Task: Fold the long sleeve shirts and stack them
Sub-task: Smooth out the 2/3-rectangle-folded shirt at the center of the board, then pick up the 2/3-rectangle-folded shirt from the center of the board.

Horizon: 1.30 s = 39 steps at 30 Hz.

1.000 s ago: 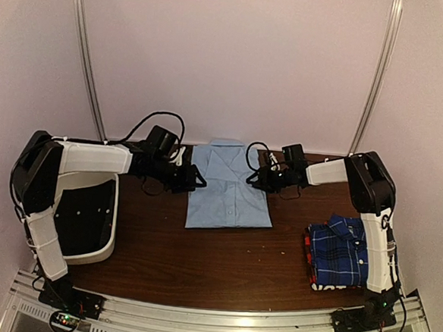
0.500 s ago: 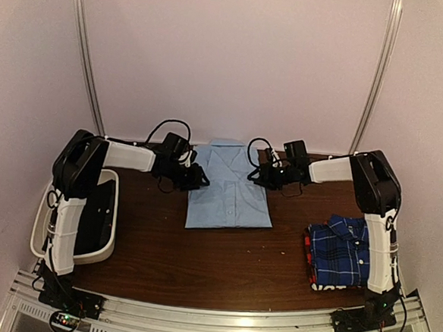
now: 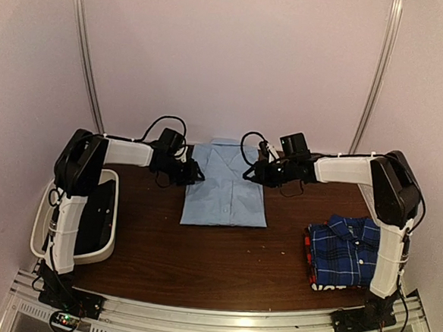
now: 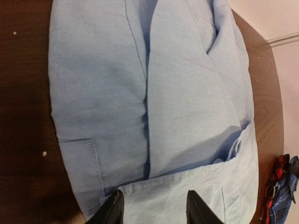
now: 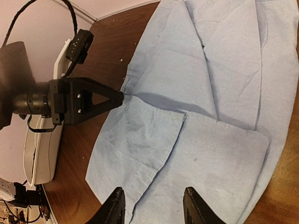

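A light blue shirt (image 3: pixel 226 193) lay flat at the far middle of the dark wooden table (image 3: pixel 200 259), folded into a tidy rectangle with its collar toward the back wall and its sleeves tucked across the body. The wrist cameras showed a cuff lying over the front panel.

The left gripper (image 3: pixel 197 172) sat low at the shirt's left edge and the right gripper (image 3: pixel 249 172) at its right edge, both near the collar end. The fingers of each were spread apart over the cloth, and neither could be seen pinching a fold.

Well apart from this, at the near right of the table beside the right arm's base, a blue-and-navy plaid shirt (image 3: pixel 342 250) rested folded on top of a red and black shirt (image 3: pixel 307 257), of which only a strip showed along the left side.

A white bin (image 3: pixel 41 229) stood at the near left, under the left arm's elbow — only its black lining was visible inside. Bare tabletop separated the light blue shirt from the folded pile.
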{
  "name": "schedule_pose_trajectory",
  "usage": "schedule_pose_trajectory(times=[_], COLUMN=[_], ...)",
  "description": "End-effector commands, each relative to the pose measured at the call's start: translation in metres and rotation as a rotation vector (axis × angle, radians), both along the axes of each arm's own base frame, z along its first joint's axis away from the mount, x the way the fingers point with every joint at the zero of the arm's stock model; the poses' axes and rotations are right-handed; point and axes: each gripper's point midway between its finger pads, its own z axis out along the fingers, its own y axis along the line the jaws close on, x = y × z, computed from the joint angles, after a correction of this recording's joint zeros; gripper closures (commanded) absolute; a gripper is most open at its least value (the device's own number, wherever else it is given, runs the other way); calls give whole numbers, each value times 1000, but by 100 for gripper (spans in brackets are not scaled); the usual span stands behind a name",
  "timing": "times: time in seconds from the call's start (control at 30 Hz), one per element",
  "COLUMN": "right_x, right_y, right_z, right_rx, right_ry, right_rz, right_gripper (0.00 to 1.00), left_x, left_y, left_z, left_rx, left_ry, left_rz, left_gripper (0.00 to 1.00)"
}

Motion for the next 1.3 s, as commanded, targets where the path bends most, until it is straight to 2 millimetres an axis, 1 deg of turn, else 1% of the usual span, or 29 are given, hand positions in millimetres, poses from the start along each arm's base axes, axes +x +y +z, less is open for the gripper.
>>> schedule_pose_trajectory(times=[0.0, 0.07, 0.1, 0.17, 0.23, 0.33, 0.37, 0.43, 0.53, 0.63, 0.7, 0.77, 0.9, 1.0, 1.07, 1.2, 1.27], right_x=[-24, -35, -40, -48, -56, -71, -77, -86, -96, -107, -112, -116, -121, -126, -129, -130, -126], right_y=[-8, -8, -7, -6, -12, -26, -30, -34, -36, -35, -35, -39, -54, -56, -56, -59, -57], right_z=[6, 6, 6, 4, 0, -11, -18, -27, -34, -41, -48, -53, -64, -73, -79, -80, -78], right_rx=[-61, -61, -65, -78, -92, -119, -131, -138, -128, -123, -140, -156, -207, -212, -214, -217, -202], right_ry=[-27, -28, -28, -22, -16, 4, 18, 36, 57, 77, 84, 89, 99, 120, 140, 146, 133], right_rz=[-15, -6, -2, 1, -12, -37, -40, -38, -34, -21, -20, -29, -77, -73, -74, -87, -93], right_gripper=[55, 55, 55, 56, 56, 55, 55, 56, 59, 61, 63, 64, 64, 64, 65, 65, 65], left_x=[6, 2, -2, -14, -28, -56, -66, -85, -108, -126, -137, -145, -157, -162, -163, -165, -167], left_y=[8, 14, 17, 22, 26, 33, 35, 38, 41, 40, 40, 40, 40, 37, 36, 35, 36], left_z=[50, 72, 77, 82, 82, 78, 74, 70, 62, 58, 51, 44, 31, 24, 20, 14, 10], left_rx=[37, 48, 48, 44, 36, 22, 13, -2, -17, -41, -44, -41, -27, -27, -21, -12, -5], left_ry=[-99, -129, -131, -121, -101, -72, -56, -38, -10, 8, 24, 45, 79, 94, 101, 115, 125], left_rz=[0, 10, 11, 15, 17, 18, 16, 7, 4, -3, -4, -3, 0, -6, -7, -6, -2], left_gripper=[53, 52, 52, 52, 52, 52, 52, 52, 53, 52, 53, 53, 53, 54, 56, 57, 57])
